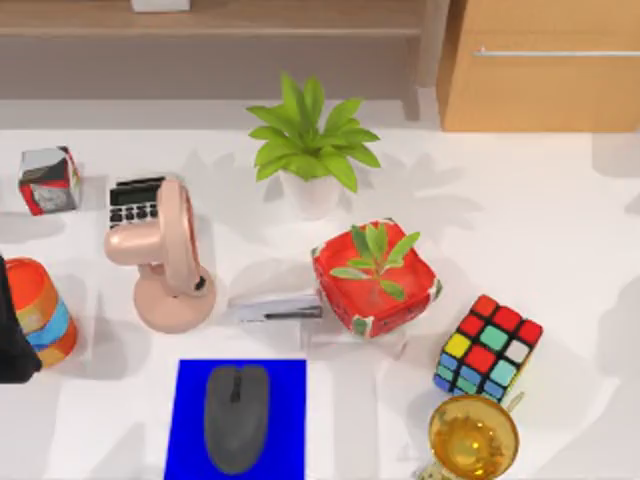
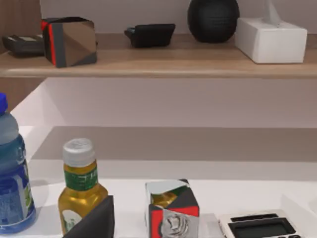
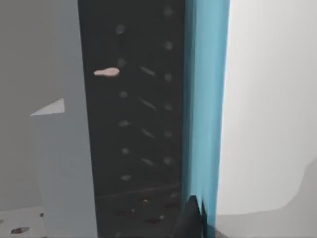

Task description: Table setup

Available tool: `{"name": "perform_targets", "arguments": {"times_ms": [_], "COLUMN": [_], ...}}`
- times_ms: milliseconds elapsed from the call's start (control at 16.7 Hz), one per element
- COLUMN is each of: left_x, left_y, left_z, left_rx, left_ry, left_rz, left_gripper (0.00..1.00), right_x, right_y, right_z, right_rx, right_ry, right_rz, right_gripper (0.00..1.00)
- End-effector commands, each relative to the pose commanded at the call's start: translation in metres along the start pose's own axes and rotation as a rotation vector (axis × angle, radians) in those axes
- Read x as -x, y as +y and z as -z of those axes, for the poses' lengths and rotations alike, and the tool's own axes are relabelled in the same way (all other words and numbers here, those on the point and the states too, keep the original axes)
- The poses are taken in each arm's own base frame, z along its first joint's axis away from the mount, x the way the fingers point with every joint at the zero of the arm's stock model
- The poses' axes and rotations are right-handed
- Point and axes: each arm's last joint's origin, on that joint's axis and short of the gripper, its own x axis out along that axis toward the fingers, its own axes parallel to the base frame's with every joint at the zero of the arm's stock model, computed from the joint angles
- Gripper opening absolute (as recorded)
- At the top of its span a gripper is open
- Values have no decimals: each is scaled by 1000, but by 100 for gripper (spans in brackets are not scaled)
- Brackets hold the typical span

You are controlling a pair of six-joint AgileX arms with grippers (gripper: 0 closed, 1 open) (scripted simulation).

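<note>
A grey mouse is seen on a blue mat at the worktop's near edge, long axis running front to back. The left end effector is parked left of it; its opening cannot be told.

At the table's left edge in the top view, a slice of the left arm's matte black casing peeks in, angular and smooth, no markings to read on it. Over on the left wrist view, one dark charcoal wedge-shaped finger rises from the lower edge, flat-faced with a sharp angled tip. On the right wrist view, a small black pointed fingertip pokes up at the bottom, plain and unmarked, same dark finish.
</note>
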Motion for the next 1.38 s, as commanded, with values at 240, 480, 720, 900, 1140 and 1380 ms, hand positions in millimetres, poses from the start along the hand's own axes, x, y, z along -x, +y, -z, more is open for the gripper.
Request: {"name": "perform_targets", "arguments": {"times_ms": [240, 480, 720, 900, 1140, 1380], "left_x": [0, 0, 0, 0, 0, 0], "left_y": [0, 0, 0, 0, 0, 0], "left_z": [0, 0, 0, 0, 0, 0], "left_rx": [0, 0, 0, 0, 0, 0], "left_ry": [0, 0, 0, 0, 0, 0], "left_rz": [0, 0, 0, 0, 0, 0], "left_gripper": [100, 100, 100, 100, 100, 100], "right_x": [0, 0, 0, 1, 21, 46], "right_y": [0, 0, 0, 0, 1, -10], "right_z": [0, 0, 0, 0, 3, -1], "right_rx": [0, 0, 0, 0, 11, 5], "right_ry": [0, 0, 0, -1, 9, -2], "right_rz": [0, 0, 0, -1, -11, -8], "right_gripper": [90, 100, 100, 100, 100, 100]}}
